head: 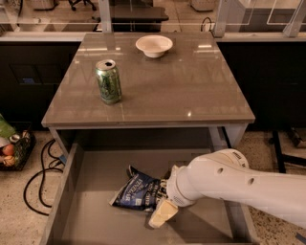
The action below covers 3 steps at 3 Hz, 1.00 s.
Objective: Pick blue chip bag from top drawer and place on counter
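A speckled pale floor (24,225) spread at 7 and 4 o'clock. Black cables (28,189) looped across it at 8 o'clock, beside a basket (16,153) of odds and ends. Dark cabinets (33,72) flanked the scene at 9 and 3 o'clock, and white-framed glass (248,14) stood at 1 o'clock (the jaws sat near 6 o'clock).

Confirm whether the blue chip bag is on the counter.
No, the blue chip bag lies in the top drawer, with the gripper beside it.
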{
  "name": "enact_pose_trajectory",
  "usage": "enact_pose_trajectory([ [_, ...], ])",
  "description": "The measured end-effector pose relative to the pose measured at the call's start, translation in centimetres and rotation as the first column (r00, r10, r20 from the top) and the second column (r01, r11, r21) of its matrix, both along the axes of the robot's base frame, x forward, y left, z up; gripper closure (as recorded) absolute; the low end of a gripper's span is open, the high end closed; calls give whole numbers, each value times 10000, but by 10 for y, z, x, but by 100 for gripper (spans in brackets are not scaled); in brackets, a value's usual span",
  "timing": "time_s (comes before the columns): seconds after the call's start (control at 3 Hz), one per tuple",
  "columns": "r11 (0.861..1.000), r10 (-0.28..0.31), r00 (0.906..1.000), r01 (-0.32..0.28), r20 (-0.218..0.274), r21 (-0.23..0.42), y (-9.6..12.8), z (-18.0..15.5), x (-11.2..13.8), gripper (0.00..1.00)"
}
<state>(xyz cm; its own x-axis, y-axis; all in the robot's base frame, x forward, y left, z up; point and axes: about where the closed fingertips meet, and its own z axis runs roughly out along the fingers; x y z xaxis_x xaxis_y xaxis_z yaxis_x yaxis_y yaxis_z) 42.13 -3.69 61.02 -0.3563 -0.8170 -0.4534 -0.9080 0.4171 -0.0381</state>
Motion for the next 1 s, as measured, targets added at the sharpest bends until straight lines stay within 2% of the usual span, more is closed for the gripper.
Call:
enact_pose_trajectory([
  [0.33, 9998, 94, 10000, -94, 27, 175, 9, -2, 2, 0],
  [0.67, 9995, 214, 9998, -213, -49, 234, 15, -9, 2, 16],
  [1.0, 9995, 224, 9997, -224, -25, 219, 16, -8, 2, 40],
])
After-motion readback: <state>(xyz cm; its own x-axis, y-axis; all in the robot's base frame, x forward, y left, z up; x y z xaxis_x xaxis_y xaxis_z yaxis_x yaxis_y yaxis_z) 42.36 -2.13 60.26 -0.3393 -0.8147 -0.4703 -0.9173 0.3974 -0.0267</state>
